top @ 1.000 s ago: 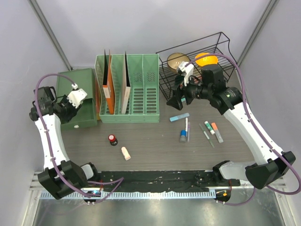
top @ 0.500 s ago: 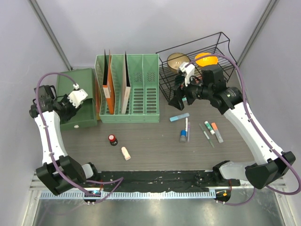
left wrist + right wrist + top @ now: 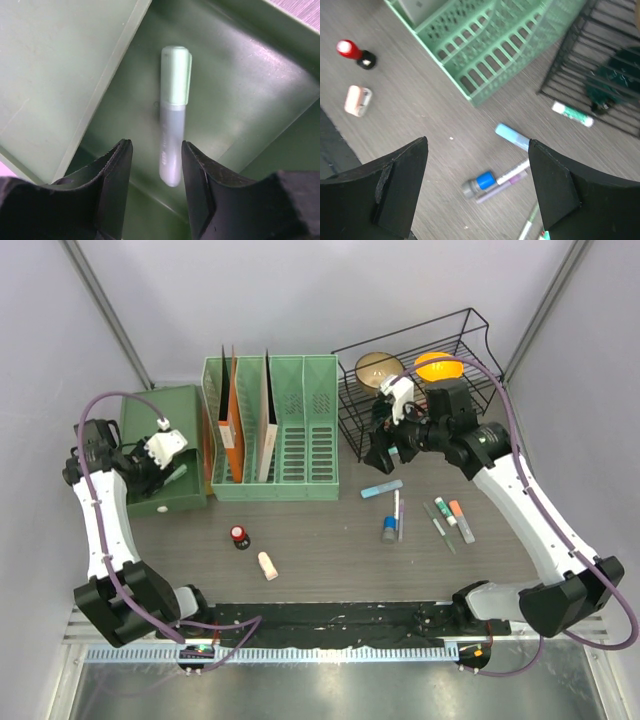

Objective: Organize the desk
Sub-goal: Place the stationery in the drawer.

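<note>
The desk point(image 3: 320, 540) is a dark wood-grain top strewn with small items. My left gripper point(image 3: 168, 472) hangs over the open drawer of a dark green box point(image 3: 160, 415). In the left wrist view its jaws point(image 3: 156, 150) stand apart, and a green-capped marker point(image 3: 173, 120) lies blurred in the drawer point(image 3: 240, 90) just beyond the tips, touching neither finger. My right gripper point(image 3: 385, 450) is open above the desk in front of the wire basket point(image 3: 420, 390), nothing between its fingers point(image 3: 477, 150). Below it lie a blue-banded marker point(image 3: 485, 181) and a light blue pen point(image 3: 512, 136).
A green file rack point(image 3: 275, 430) with folders stands at the back centre. The basket holds a bowl point(image 3: 378, 368) and an orange point(image 3: 437, 366) bowl. Pens point(image 3: 450, 520), a red stamp point(image 3: 239, 535) and a pink eraser point(image 3: 267, 565) lie on the desk.
My left jaws have opened and let go of the green-capped marker, which now lies in the drawer. My right gripper has drifted slightly toward the basket, still open.
</note>
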You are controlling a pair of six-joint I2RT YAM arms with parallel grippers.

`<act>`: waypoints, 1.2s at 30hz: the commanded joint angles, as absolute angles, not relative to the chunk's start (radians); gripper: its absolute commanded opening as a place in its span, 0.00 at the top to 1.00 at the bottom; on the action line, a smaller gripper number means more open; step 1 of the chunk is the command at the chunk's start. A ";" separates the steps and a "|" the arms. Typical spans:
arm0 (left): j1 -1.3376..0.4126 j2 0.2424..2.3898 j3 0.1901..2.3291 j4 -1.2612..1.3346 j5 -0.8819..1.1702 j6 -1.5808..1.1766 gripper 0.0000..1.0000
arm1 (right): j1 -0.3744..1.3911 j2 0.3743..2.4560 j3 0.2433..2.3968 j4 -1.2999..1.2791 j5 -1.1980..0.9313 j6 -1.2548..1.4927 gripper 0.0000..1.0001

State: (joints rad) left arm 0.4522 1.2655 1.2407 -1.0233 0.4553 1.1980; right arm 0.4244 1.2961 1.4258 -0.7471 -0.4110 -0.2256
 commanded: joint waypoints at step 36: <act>0.460 1.109 1.508 -1.137 0.782 0.920 0.00 | 0.411 1.831 1.351 -0.790 -0.170 -0.907 0.17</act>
State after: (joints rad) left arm 0.4538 1.1732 1.5135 -1.1114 0.7292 0.9382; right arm 0.4034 1.8164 1.2835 -0.8150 -0.1829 -0.8440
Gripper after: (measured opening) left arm 0.995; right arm 0.834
